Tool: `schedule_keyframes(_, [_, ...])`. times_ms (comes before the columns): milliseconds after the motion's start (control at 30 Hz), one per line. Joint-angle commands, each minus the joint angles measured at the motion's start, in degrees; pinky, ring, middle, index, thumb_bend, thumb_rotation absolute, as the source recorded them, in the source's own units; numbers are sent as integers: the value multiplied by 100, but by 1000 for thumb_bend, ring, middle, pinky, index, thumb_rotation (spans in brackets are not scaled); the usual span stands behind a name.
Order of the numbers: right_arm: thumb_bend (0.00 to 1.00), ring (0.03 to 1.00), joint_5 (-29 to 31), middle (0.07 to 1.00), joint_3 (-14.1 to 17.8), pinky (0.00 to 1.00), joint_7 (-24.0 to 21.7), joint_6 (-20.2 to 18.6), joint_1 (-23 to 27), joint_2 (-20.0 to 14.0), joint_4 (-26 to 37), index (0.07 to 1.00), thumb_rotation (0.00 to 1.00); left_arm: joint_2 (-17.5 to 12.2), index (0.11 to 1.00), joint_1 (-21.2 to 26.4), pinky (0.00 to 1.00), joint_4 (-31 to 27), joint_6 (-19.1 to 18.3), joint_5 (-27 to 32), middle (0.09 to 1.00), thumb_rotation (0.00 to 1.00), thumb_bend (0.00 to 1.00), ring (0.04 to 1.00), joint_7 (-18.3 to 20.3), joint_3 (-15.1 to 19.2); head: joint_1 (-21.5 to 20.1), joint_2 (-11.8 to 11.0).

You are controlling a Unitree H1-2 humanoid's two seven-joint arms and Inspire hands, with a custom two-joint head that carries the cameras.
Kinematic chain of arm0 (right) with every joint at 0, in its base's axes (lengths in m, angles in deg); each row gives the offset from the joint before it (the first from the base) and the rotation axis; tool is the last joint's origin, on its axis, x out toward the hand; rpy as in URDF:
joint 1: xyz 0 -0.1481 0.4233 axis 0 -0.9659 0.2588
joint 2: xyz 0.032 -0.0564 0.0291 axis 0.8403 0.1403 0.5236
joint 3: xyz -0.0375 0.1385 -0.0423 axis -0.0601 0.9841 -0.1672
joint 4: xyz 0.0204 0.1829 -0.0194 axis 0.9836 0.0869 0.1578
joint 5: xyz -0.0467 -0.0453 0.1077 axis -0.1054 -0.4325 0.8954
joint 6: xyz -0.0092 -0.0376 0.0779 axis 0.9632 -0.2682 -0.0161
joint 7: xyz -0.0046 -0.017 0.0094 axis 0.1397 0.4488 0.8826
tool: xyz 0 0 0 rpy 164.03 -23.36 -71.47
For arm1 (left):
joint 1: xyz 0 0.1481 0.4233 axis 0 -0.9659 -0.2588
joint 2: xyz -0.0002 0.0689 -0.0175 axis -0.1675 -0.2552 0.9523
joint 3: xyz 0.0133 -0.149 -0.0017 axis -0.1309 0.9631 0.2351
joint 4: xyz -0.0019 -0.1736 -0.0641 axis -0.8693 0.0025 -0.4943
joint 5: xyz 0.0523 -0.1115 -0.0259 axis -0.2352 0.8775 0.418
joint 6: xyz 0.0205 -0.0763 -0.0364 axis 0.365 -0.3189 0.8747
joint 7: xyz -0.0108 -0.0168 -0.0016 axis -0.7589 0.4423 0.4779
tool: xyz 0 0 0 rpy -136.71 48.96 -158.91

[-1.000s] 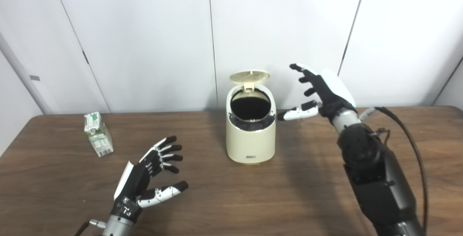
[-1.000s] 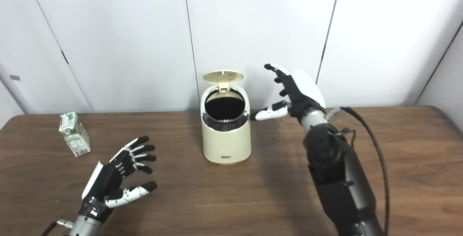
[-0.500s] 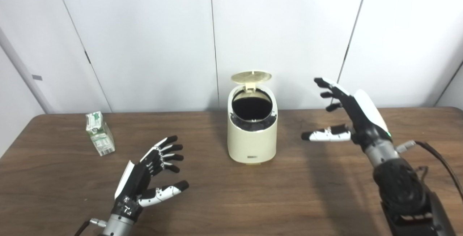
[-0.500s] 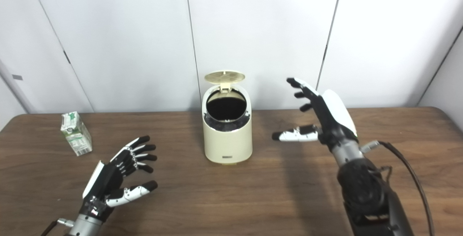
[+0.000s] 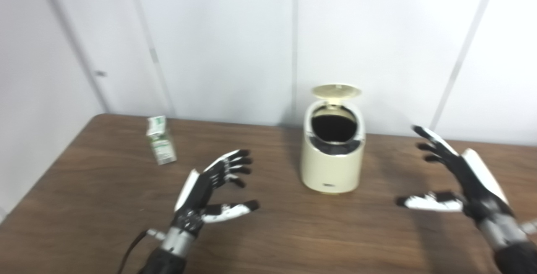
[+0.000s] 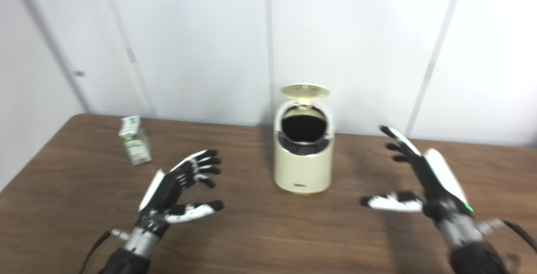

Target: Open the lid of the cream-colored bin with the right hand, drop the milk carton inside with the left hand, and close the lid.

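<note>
While both hands hover over the table, nothing is held.

Bin: cream-colored bin [image 5: 332, 163] stands upright on the brown table [image 5: 293, 240], toward its far edge, close to the white wall panels [image 5: 222, 43]. Dark round opening [image 5: 331, 126] faces up and forward.

Lid: lid [image 5: 336, 91] is raised, hinged at the 12 o'clock side of the opening, tipped back above the rim; its pale underside shows.

Milk carton: small green-and-white milk carton [image 5: 160, 145] stands upright on the table at about 9 o'clock from the bin, well apart from it. Print on it is too blurred to read.

Left hand: left hand [image 5: 207, 192] is at roughly 8 o'clock from the bin and 4 o'clock from the carton, touching neither. Fingers [image 5: 231, 165] are spread and lightly curled, thumb [image 5: 232, 210] held out to the side, palm empty. The hand does not touch the table.

Right hand: right hand [image 6: 428, 181] is at about 4 o'clock from the bin, well clear of it. Fingers [image 6: 396, 139] are splayed wide and point up and away, thumb [image 6: 388, 202] points toward the bin side; it grasps nothing.

Cable: thin dark cable [image 5: 132, 249] trails from the left wrist toward the near table edge.

Picture quality: both views are slightly blurred.
</note>
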Motion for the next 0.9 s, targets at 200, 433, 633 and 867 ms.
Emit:
schedule_keyframes(200, [795,854,57,925,72,749,-17,43,84,-121,135,933,134,-292,802,226,563,-494,-12,-235,778,139,777,718,-261,314,674,-358])
schedule_keyframes(433, [855,797,166,883,87,564,124,792,196,-156,-347,912,351,-580,813,384,582,-727,-229,-135,783,151,788,734,-305,641,858,-468])
schedule_keyframes(633, [883,763,154,887,92,382,56,746,188,-198,-345,917,441,-982,813,663,590,-796,-388,-148,783,125,798,725,-318,939,867,-470])
schedule_keyframes(867, [899,740,158,891,106,272,60,764,166,-212,-387,913,479,-1570,824,970,629,-716,-587,-36,792,77,788,753,-197,1145,908,-500])
